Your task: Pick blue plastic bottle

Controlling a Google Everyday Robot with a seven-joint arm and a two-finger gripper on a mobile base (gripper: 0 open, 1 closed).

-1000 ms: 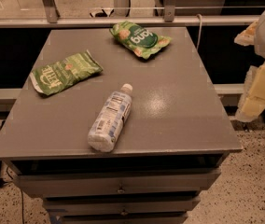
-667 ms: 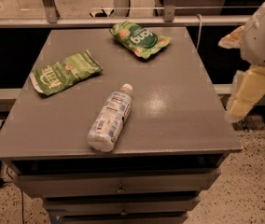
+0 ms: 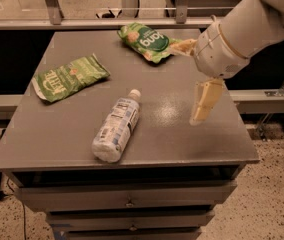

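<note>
So the grey counter has three things lying flat on it. The blue plastic bottle is on its side around 6 o'clock, base near the front edge and white cap aimed at roughly 1 o'clock. One green snack bag sits out at 10 o'clock, well apart from the bottle. A second green bag is up at 12 o'clock by the far edge. The pincer hangs over the 3 o'clock side, fingers spread apart.
</note>
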